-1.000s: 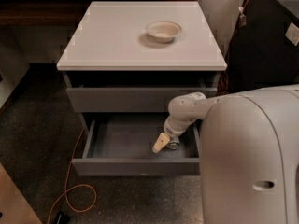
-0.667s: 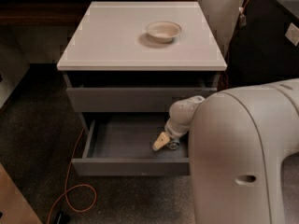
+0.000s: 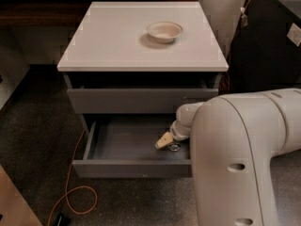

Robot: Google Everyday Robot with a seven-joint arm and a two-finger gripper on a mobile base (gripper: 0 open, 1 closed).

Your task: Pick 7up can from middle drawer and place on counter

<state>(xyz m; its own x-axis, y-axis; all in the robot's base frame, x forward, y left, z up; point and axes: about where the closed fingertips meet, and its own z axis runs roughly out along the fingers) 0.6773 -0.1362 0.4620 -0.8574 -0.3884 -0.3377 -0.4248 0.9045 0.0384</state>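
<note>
Where the middle drawer (image 3: 123, 140) stands pulled out below the counter (image 3: 117, 41), its dark grey inside shows bare along the left and middle, and the only thing to be made out in it is the 7up can (image 3: 174, 148), lying at the right end near the front wall. Of the can just 1 small silvery ring shows, a round end turned up toward the camera; that fits a long axis running roughly vertical, but the body is hidden and the stance cannot be settled. The pincer (image 3: 165, 140) reaches down into the same right end of the drawer, its cream tip just beside the ring on the left, and whether it touches the can cannot be told. Whether the pincer is wide, narrow or closed on anything cannot be told either, since its wrist and the bulky white arm (image 3: 235, 164) cover most of it. That arm also blocks the drawer's right front corner and is cut off by the lower and right edges. On the counter 1 shallow cream bowl (image 3: 164, 31) sits right of centre toward the back, nothing visible in it. The top drawer (image 3: 136, 100) shows a dark gap above its front. An orange cable (image 3: 70, 192) loops on the dark floor at lower left.
</note>
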